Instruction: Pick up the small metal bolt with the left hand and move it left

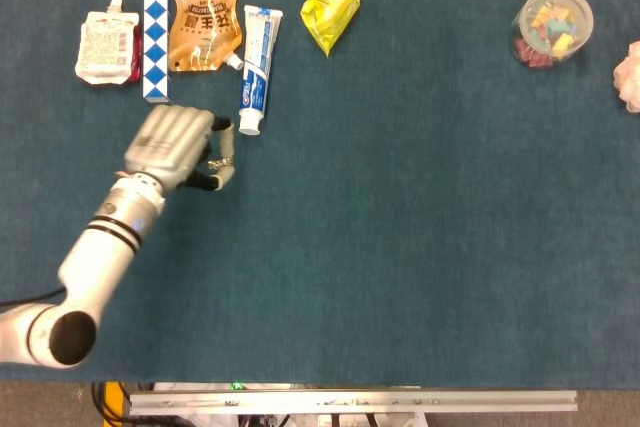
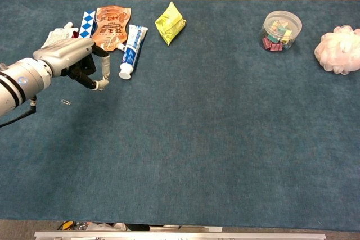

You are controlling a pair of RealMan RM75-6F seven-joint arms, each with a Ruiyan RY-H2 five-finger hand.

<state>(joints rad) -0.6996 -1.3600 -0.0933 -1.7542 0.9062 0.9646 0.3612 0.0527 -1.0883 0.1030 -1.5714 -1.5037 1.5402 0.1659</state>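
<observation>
My left hand [image 1: 178, 145] [image 2: 72, 60] hovers over the table's left part, just left of the toothpaste tube's cap. Its thumb and a finger pinch a small pale metal piece, the bolt [image 1: 224, 162] [image 2: 102, 86], with the other fingers curled in beside it. The bolt is tiny and partly covered by the fingertips. The white forearm runs down and left out of frame. My right hand shows in neither view.
At the back left lie a toothpaste tube [image 1: 255, 72], an orange pouch [image 1: 205, 12], a blue-white checked strip [image 1: 155, 35] and a white pouch [image 1: 105, 47]. A paper clip [image 2: 66, 102] lies below the hand. Further right are a yellow packet [image 1: 332, 5], a clear tub [image 1: 553, 25] and a pink puff [image 2: 339, 49].
</observation>
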